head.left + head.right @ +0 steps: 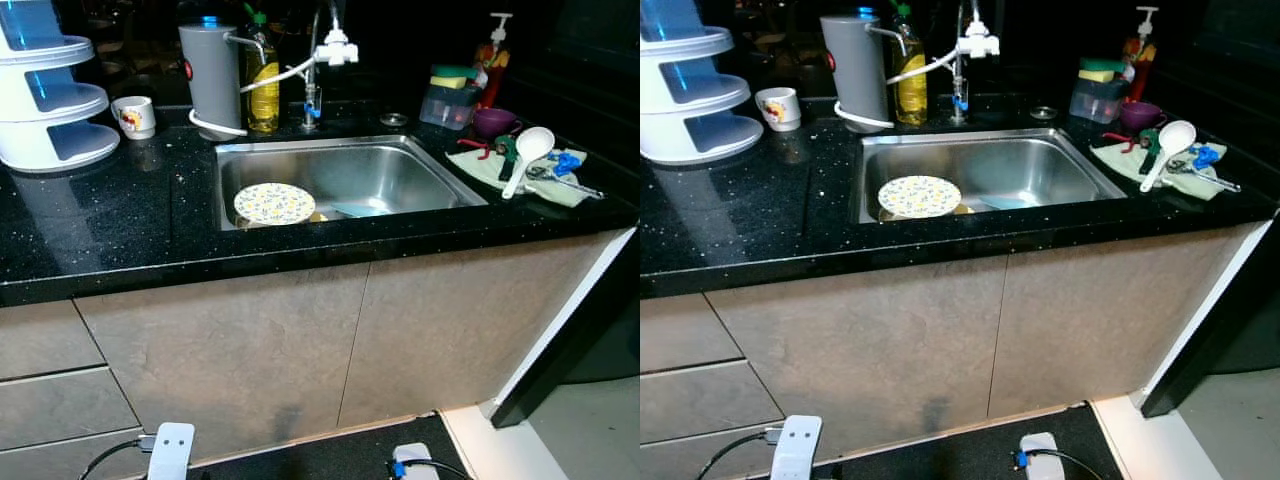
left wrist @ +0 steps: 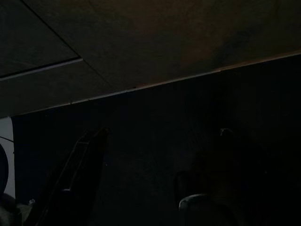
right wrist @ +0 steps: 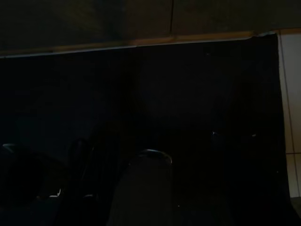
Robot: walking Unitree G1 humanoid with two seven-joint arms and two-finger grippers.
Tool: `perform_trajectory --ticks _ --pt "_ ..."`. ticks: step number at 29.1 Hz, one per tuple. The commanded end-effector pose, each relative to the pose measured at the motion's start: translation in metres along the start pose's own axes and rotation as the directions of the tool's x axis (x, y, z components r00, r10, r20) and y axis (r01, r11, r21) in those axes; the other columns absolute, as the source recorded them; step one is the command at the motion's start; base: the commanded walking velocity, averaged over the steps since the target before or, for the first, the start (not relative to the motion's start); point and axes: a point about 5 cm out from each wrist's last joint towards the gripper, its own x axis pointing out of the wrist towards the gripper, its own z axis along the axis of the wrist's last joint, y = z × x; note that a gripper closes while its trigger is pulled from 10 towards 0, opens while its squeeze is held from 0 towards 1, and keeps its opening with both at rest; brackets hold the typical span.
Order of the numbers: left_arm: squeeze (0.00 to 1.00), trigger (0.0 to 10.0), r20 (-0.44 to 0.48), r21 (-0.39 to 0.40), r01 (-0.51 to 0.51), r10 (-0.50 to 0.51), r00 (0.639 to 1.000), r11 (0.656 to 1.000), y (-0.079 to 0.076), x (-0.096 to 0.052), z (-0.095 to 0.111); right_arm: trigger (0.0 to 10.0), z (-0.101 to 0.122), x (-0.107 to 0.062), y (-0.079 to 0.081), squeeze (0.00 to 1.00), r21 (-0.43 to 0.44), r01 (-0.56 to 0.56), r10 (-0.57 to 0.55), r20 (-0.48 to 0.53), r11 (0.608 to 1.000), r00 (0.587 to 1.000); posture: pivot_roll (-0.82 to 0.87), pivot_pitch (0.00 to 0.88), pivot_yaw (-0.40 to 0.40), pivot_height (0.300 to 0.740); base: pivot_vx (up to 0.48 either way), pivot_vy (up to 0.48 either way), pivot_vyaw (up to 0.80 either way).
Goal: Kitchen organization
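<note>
Down in the shiny steel sink [image 1: 400, 165] I see a round plate with yellow flowers [image 1: 274, 203] lying flat, far up from both my grippers, which hang low by the dark floor mat [image 2: 188, 141]. Both wrist views are so dark that I cannot tell if my jaws are spread or closed.

I see a glossy black speckled stone countertop [image 1: 120, 215] around a brushed steel sink [image 1: 400, 175]. At two o'clock lies a white plastic ladle [image 1: 524, 155] on cloth [image 1: 480, 165], probably cotton. The cabinet fronts [image 1: 250, 350] are matt.
</note>
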Motion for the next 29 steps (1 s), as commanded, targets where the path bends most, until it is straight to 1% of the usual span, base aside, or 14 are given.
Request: perform_trajectory --ticks 1,3,5,10,13,18,19,22,29 --pt "0.0 10.0 -0.036 0.003 -0.002 0.002 0.999 1.0 0.0 -0.003 -0.009 10.0 -0.004 -0.001 0.0 0.0 0.015 0.008 -0.008 -0.006 1.0 1.0 -0.05 0.057 -0.025 0.74 0.0 0.0 0.0" --pt "0.0 10.0 -0.043 0.007 0.011 -0.011 0.999 1.0 -0.003 -0.003 -0.01 10.0 -0.004 -0.002 -0.002 0.0 0.003 0.006 -0.006 -0.01 1.0 1.0 -0.04 0.042 -0.034 0.74 0.0 0.0 0.0" --pt "0.0 10.0 -0.043 0.007 0.011 -0.011 0.999 1.0 -0.003 -0.003 -0.01 10.0 -0.004 -0.002 -0.002 0.0 0.003 0.006 -0.006 -0.01 1.0 1.0 -0.04 0.042 -0.034 0.74 0.0 0.0 0.0" --pt "0.0 10.0 -0.05 0.005 0.038 -0.037 0.998 0.999 -0.009 -0.003 -0.011 10.0 -0.004 -0.002 -0.004 0.0 -0.008 0.008 -0.008 -0.012 1.0 1.0 -0.04 0.033 -0.041 0.74 0.0 0.0 0.0" --pt "0.0 10.0 -0.057 0.042 0.057 -0.054 0.997 0.998 -0.012 -0.003 -0.011 10.0 -0.003 -0.001 -0.004 0.0 -0.01 0.011 -0.011 -0.013 1.0 1.0 -0.04 0.03 -0.042 0.74 0.0 0.0 0.0" --pt "0.0 10.0 -0.068 0.052 0.051 -0.047 0.997 0.997 -0.01 -0.002 -0.011 10.0 -0.002 0.0 -0.002 0.0 -0.011 0.012 -0.012 -0.01 1.0 1.0 -0.04 0.018 -0.038 0.74 0.0 0.0 0.0" --pt "0.0 10.0 -0.069 0.051 0.048 -0.044 0.997 0.998 -0.009 -0.002 -0.011 10.0 0.0 0.0 -0.001 0.0 -0.003 0.012 -0.012 -0.005 1.0 1.0 -0.02 0.001 -0.028 0.74 0.0 0.0 0.0" --pt "0.0 10.0 -0.063 0.064 0.046 -0.042 0.997 0.997 -0.005 -0.002 -0.011 10.0 0.004 0.002 0.0 0.0 0.04 0.035 -0.035 0.005 0.999 0.999 -0.01 0.0 -0.028 0.74 0.0 0.0 0.0" --pt "0.0 10.0 -0.076 0.052 0.037 -0.033 0.997 0.998 -0.005 -0.003 -0.013 10.0 0.005 0.002 0.0 0.0 0.059 0.039 -0.039 0.008 0.997 0.999 0.0 0.0 -0.037 0.74 0.0 0.0 0.0"
